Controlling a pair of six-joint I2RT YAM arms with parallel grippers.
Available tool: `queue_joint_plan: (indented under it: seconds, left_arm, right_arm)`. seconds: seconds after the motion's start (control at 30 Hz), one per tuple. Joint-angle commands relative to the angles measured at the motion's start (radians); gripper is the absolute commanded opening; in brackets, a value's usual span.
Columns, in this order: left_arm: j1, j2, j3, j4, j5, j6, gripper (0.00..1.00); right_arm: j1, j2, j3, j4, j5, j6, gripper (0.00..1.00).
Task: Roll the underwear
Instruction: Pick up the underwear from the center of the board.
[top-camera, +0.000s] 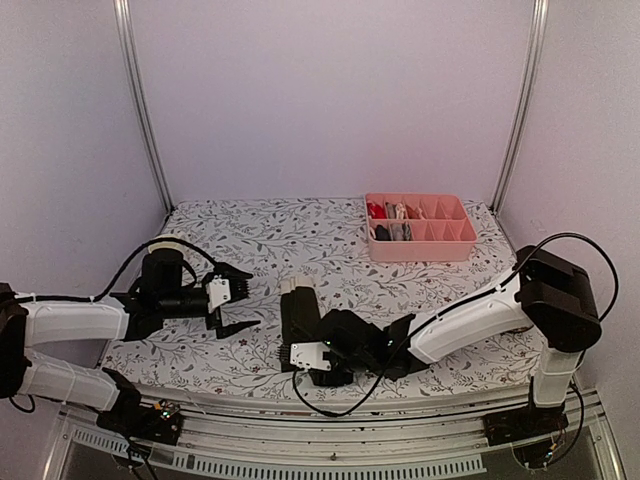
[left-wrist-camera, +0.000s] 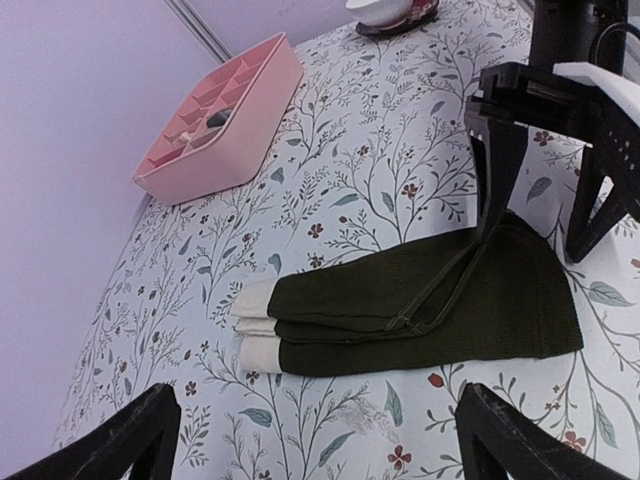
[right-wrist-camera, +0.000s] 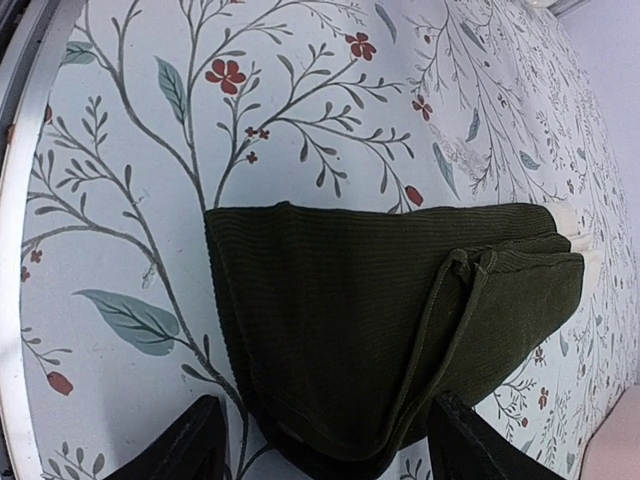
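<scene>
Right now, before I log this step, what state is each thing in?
olive underwear: folded flat on the table, not yet rolled.
right hand: open, fingers either side of the underwear's end.
left hand: open, holding nothing, off the cloth.
pink tray: upright, some compartments filled.

I saw the dark olive underwear (left-wrist-camera: 430, 300) lying flat on the table (left-wrist-camera: 380, 150). It was folded lengthwise into a long band of ribbed cloth and was not yet rolled. A seamed hem ran slantwise across its top layer, and a whitish waistband (left-wrist-camera: 255, 325) peeked out at one end. Well apart from it, a red garment (top-camera: 376, 210) and other small pieces sat tucked in compartments of the pink tray (top-camera: 420, 250).
</scene>
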Motion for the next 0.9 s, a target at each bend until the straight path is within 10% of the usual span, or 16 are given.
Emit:
queue_joint_plan:
  seconds: [0.0, 0.4, 0.87]
  left_arm:
    - [0.013, 0.002, -0.009, 0.029, 0.028, -0.006, 0.99]
    - [0.016, -0.003, -0.016, 0.015, 0.047, 0.020, 0.99]
    - [-0.009, -0.132, -0.152, 0.009, 0.128, 0.293, 0.99]
  right_arm:
    - [0.020, 0.070, 0.018, -0.062, 0.039, -0.032, 0.68]
    - [0.020, 0.150, 0.100, -0.168, 0.002, 0.006, 0.05]
    - [-0.122, 0.171, 0.300, -0.425, -0.621, 0.154, 0.03]
